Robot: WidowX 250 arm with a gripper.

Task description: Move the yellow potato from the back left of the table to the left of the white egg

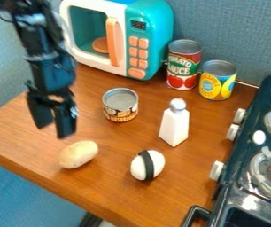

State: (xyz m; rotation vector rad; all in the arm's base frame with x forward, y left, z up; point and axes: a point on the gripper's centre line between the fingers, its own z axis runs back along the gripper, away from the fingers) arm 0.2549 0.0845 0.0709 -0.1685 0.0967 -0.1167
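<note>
The black gripper (55, 126) hangs over the left part of the wooden counter, its two fingers apart with nothing between them. Just below it in the view lies a pale tan potato (79, 154), and the two do not appear to touch. To the gripper's right stands a short metal-topped can (120, 105) with a brown and cream label. A white egg-shaped thing with a black band (148, 165) lies nearer the front edge. Behind that, a white shaker with a silver top (174, 124) stands upright.
A teal and white toy microwave (117, 37) stands at the back. Right of it are a red and green can (183, 64) and a yellow and blue can (217, 80). The black toy stove (244, 177) with white knobs borders the right side. The counter (111, 195) ends in a slanted front edge.
</note>
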